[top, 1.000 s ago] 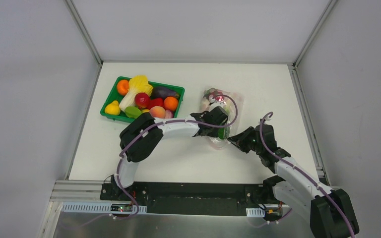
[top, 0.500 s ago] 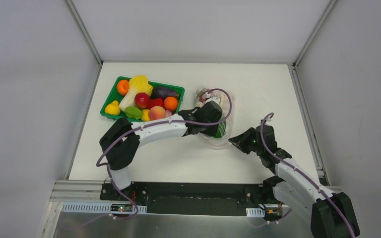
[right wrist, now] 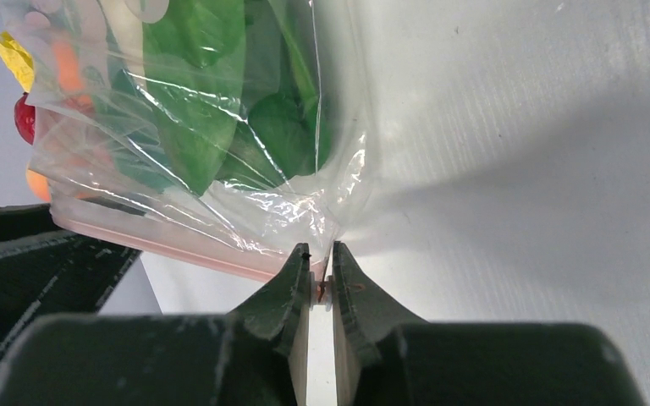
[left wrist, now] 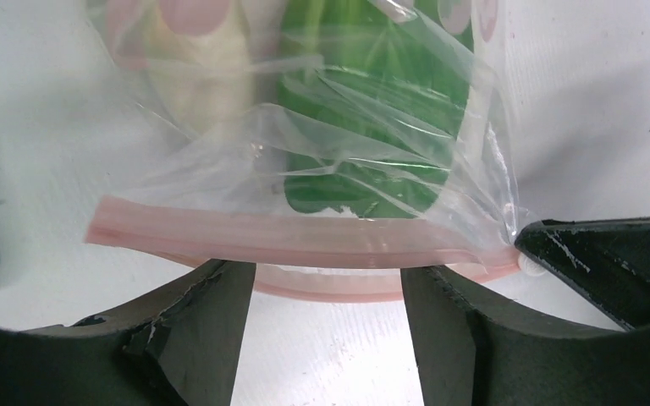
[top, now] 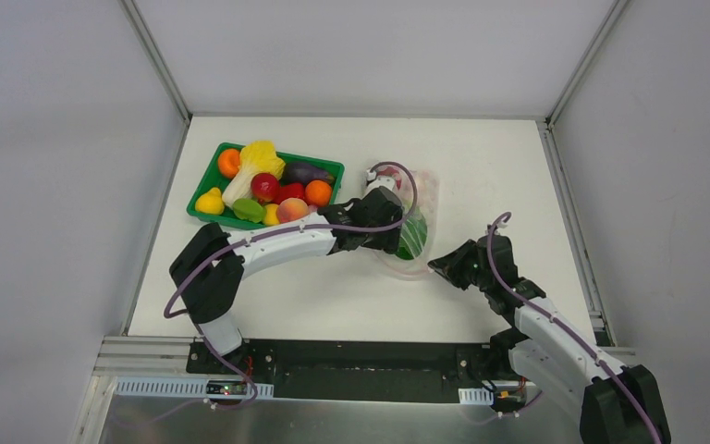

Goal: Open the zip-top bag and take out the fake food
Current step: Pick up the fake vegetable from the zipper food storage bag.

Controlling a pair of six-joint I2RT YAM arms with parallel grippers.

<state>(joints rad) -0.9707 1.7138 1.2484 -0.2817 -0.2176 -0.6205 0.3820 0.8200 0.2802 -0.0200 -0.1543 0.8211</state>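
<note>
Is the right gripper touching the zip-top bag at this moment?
Touching. The right wrist view shows the right gripper pinched shut on the corner of the bag, right at its pink zip strip.

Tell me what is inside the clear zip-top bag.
Through the clear soft-plastic bag show glossy green plastic leaves and a white oblong plastic radish; folds and glare hide anything further in.

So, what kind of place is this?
Probably a lab robot test bench, not a kitchen: a white table walled by plain grey panels, the left arm and right arm bolted at its edge, fake food in a green tray.
</note>
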